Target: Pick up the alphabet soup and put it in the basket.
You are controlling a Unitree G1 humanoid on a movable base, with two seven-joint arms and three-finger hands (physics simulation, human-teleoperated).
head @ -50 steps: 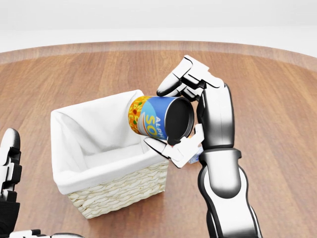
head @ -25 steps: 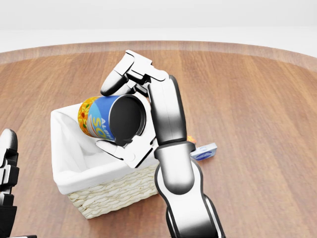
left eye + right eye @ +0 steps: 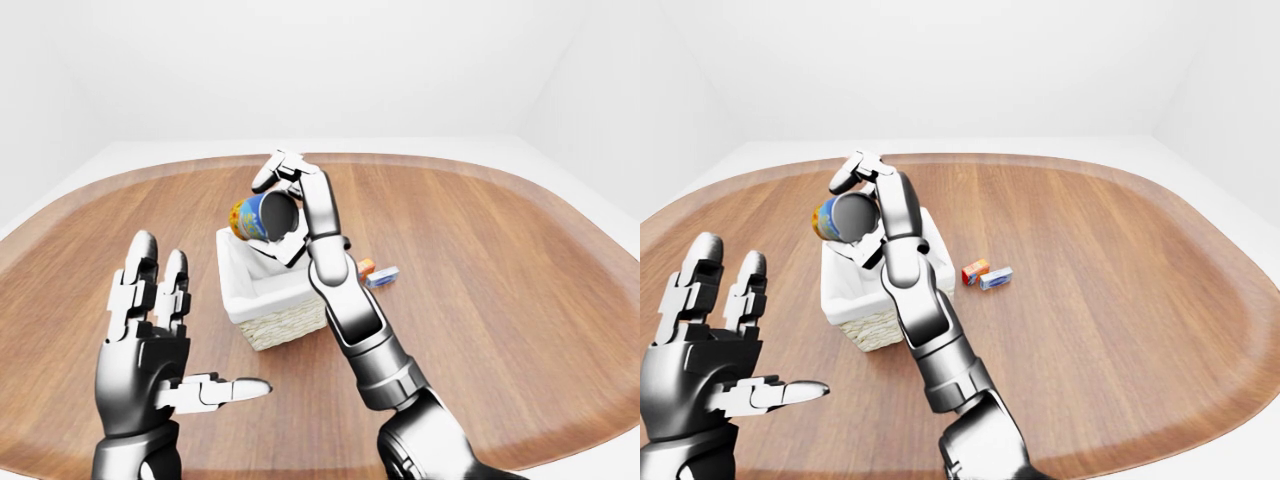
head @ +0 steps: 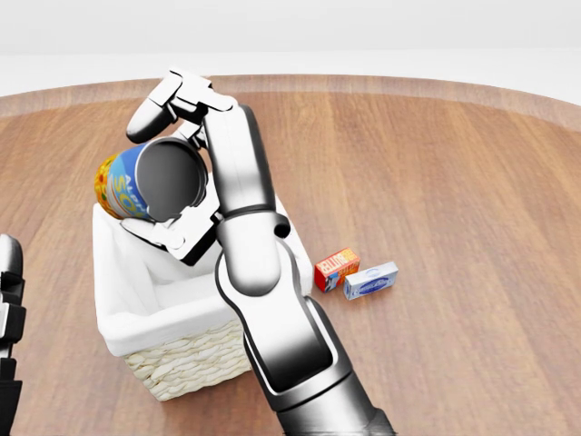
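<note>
The alphabet soup can has a blue and orange label and lies on its side with its dark end toward me. My right hand is shut on it and holds it over the far left corner of the basket, a wicker basket with a white cloth lining. The can shows in the left-eye view too. My left hand is open and empty, raised at the lower left of the left-eye view, apart from the basket.
A small orange box and a small blue and white box lie on the wooden table just right of the basket. My right arm crosses over the basket's right side.
My right hand has carried the can leftward, from the basket's right rim across to above its left side. The two small boxes came into view behind the arm.
</note>
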